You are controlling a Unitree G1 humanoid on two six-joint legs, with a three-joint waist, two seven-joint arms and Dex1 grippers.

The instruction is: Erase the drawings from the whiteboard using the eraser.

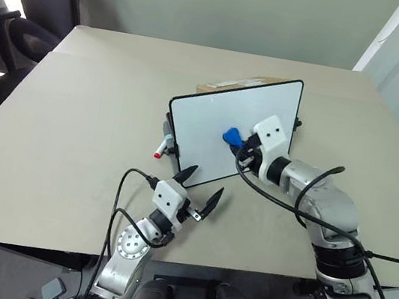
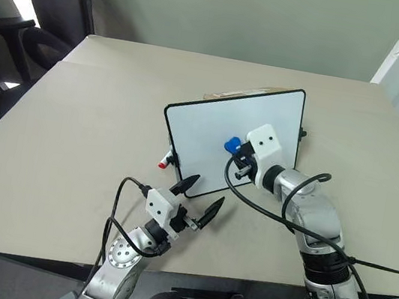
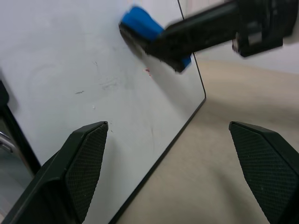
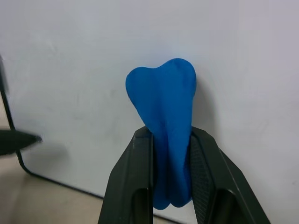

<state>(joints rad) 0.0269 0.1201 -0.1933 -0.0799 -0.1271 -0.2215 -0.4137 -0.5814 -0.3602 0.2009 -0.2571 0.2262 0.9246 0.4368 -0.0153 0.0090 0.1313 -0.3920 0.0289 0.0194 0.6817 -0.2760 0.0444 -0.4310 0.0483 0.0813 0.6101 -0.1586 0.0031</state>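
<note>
From the head camera I see the whiteboard [image 1: 226, 127] propped upright on the beige bench [image 1: 72, 137], tilted back. My right end effector [image 1: 235, 141] is clamped on the blue eraser [image 1: 231, 135], pressed to the board's right half. My left end effector [image 1: 199, 187] hovers near the board's near edge, fingers apart.

In the left wrist view, a faint red drawing [image 3: 148, 71] sits just beside the eraser.

In the right wrist view, the eraser bulges between both fingers [image 4: 135, 182].
</note>
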